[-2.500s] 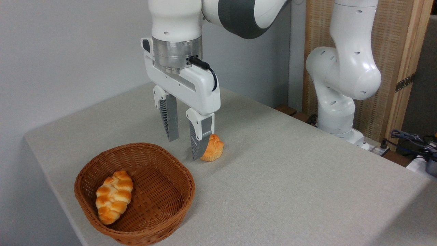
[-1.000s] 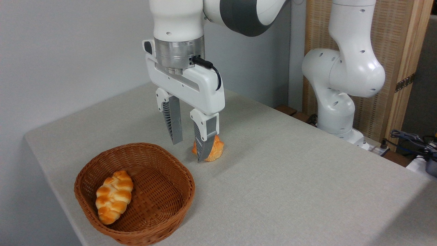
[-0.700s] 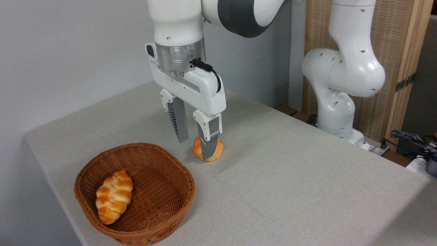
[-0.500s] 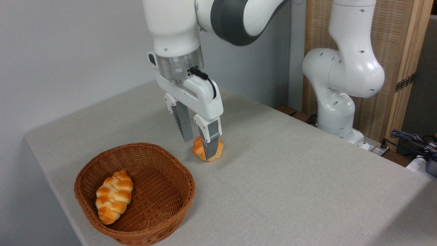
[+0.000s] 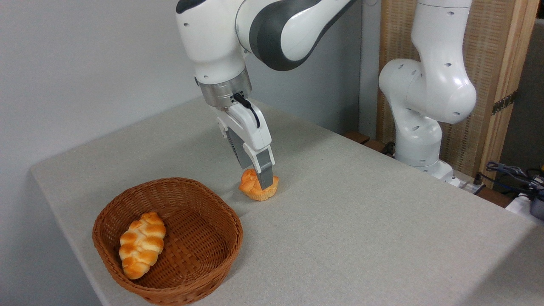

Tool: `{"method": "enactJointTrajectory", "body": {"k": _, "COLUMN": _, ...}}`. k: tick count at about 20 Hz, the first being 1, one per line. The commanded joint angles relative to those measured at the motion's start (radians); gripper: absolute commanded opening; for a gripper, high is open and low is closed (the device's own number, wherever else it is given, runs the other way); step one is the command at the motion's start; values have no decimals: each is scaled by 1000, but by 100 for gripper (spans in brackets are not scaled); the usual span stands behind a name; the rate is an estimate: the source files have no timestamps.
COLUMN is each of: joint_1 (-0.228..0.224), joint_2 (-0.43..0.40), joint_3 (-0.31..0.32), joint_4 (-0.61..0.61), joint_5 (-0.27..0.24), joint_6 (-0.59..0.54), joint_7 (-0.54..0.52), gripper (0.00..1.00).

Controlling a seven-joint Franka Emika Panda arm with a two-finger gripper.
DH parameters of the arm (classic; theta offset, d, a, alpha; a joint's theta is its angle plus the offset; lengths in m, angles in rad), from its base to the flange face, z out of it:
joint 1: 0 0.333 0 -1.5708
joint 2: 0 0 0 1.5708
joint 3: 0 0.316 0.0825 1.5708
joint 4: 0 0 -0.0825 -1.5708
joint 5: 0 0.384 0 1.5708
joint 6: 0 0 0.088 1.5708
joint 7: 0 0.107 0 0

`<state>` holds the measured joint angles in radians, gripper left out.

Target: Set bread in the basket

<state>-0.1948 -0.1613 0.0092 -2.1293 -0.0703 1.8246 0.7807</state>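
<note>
while the bread (image 5: 258,191) sits on the table (image 5: 361,221), just right of and behind the basket (image 5: 168,240), the gripper (image 5: 260,183) is down on top of it. bun is outside the basket, clear of the rim, not touching it. orange cracked top faces up, pale tan ridged sides show on the near side.

gripper is tilted and seen nearly edge-on from this camera. near finger (image 5: 265,169) overlaps the top of the bun, and the far finger is mostly in view, left of the near one. cannot tell whether the fingers are apart, together or clamped on the bun; the gap is not visible from this angle. bun looks to be resting on the table, no daylight under it.

basket holds a braided loaf (image 5: 141,244), lying along its left inner wall, long axis running front to back. rest of the basket floor right of the loaf is bare wicker.

robot base (image 5: 425,102) stands well right of the basket, past the far table edge, in front of a wooden panel (image 5: 493,80). cables (image 5: 510,172) lie at the far right.
</note>
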Motion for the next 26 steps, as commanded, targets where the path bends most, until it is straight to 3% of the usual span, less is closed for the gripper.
{"method": "enactJointTrajectory", "body": {"k": 1, "joint_1": -29, "joint_2": -23, "joint_3": 9, "joint_4": -41, "joint_5": -9, "joint_6": 25, "joint_7": 6, "gripper": 100}}
{"method": "enactJointTrajectory", "body": {"k": 13, "joint_1": -92, "joint_2": 62, "joint_3": 5, "joint_4": -49, "joint_5": -6, "joint_6": 42, "joint_7": 3, "gripper": 100}}
{"method": "enactJointTrajectory", "body": {"k": 19, "joint_1": -95, "joint_2": 89, "joint_3": 2, "joint_4": -49, "joint_5": 6, "joint_6": 44, "joint_7": 3, "gripper": 100}}
{"method": "enactJointTrajectory", "body": {"k": 20, "joint_1": -95, "joint_2": 89, "joint_3": 2, "joint_4": -49, "joint_5": 7, "joint_6": 44, "joint_7": 6, "gripper": 93}}
{"method": "enactJointTrajectory", "body": {"k": 21, "joint_1": -95, "joint_2": 89, "joint_3": 0, "joint_4": -49, "joint_5": 9, "joint_6": 39, "joint_7": 12, "gripper": 78}}
{"method": "enactJointTrajectory", "body": {"k": 22, "joint_1": -98, "joint_2": 88, "joint_3": 0, "joint_4": -47, "joint_5": 9, "joint_6": 39, "joint_7": 12, "gripper": 50}}
{"method": "enactJointTrajectory", "body": {"k": 23, "joint_1": -98, "joint_2": 88, "joint_3": 1, "joint_4": -47, "joint_5": 9, "joint_6": 39, "joint_7": 9, "gripper": 36}}
{"method": "enactJointTrajectory", "body": {"k": 24, "joint_1": -98, "joint_2": 88, "joint_3": 2, "joint_4": -47, "joint_5": 9, "joint_6": 38, "joint_7": 9, "gripper": 29}}
{"method": "enactJointTrajectory", "body": {"k": 26, "joint_1": -98, "joint_2": 86, "joint_3": 2, "joint_4": -46, "joint_5": 9, "joint_6": 35, "joint_7": 11, "gripper": 25}}
